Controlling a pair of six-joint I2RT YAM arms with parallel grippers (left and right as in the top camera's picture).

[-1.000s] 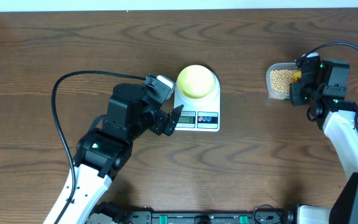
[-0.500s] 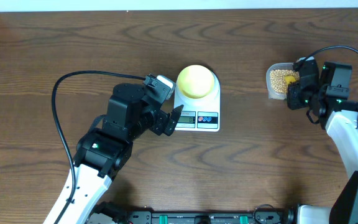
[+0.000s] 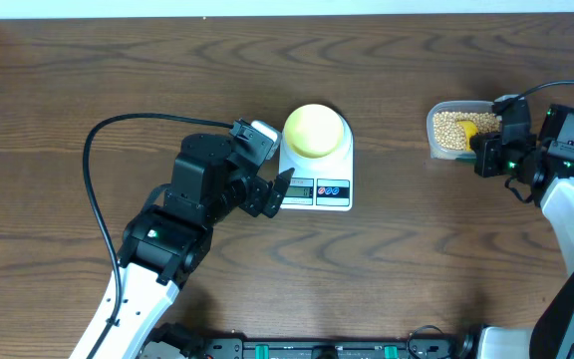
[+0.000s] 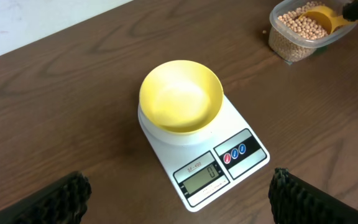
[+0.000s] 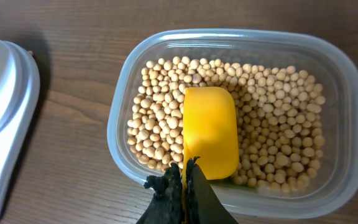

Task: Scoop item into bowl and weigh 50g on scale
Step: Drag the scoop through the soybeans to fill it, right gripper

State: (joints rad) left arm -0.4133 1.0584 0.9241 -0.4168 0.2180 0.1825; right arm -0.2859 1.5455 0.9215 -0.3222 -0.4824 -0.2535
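Right gripper (image 5: 183, 182): jaws are seen closed together on the near end of the yellow scoop (image 5: 210, 130).
Left gripper (image 3: 277, 192): jaws are held wide apart and empty, just left of the scale (image 4: 236, 122).
Beans (image 5: 157, 118): nearly all are seen in the clear tub (image 5: 118, 109) at the far right. The scoop lies on them, with none visible on its upper face.
Bowl (image 4: 180, 96): it is empty and seated on the far part of the scale, mid-table. A 0 appears to be shown.
Risk, spill: the bowl stands well apart from the tub, so beans could be shed and rolled across the wood if the scoop is tilted.
Risk, grip: the scoop could be twisted in so narrow a hold.
Risk, tub: it could be dragged or tipped, being unheld.
Risk, reading: 50 g could be overshot, or falsified if the scale is touched.
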